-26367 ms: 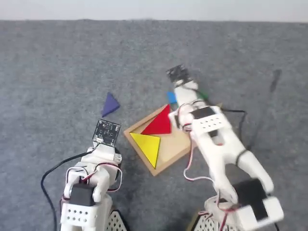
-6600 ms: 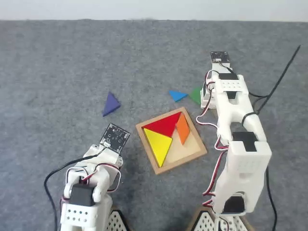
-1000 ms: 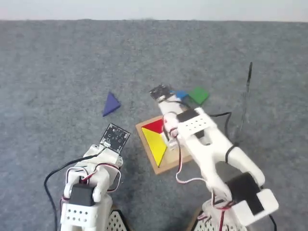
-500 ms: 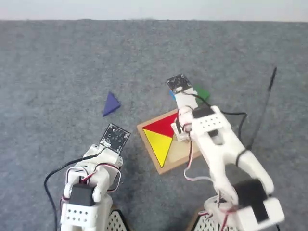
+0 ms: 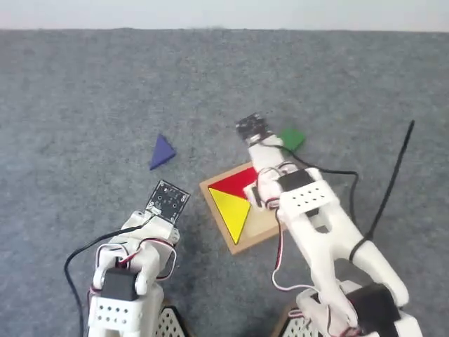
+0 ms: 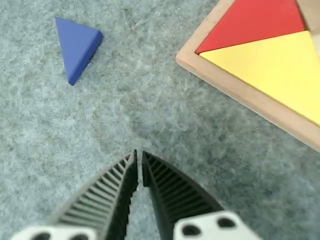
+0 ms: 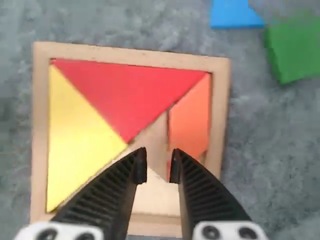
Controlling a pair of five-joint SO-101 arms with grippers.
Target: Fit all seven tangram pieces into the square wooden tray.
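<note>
Square wooden tray (image 7: 130, 52), fuzzy grey carpet (image 5: 84, 91)

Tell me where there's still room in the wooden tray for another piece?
Bare wood lies between the yellow triangle, red triangle, orange piece and the rim of the tray, under the right gripper. Crowded: the blue piece and green piece huddle beside the tray.

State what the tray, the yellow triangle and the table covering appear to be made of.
Tray: likely pale unpainted wood; tan, matte rim. Yellow triangle: probably painted wood; smooth, even colour. Table covering: grey felt or carpet; fuzzy, fibrous texture.
</note>
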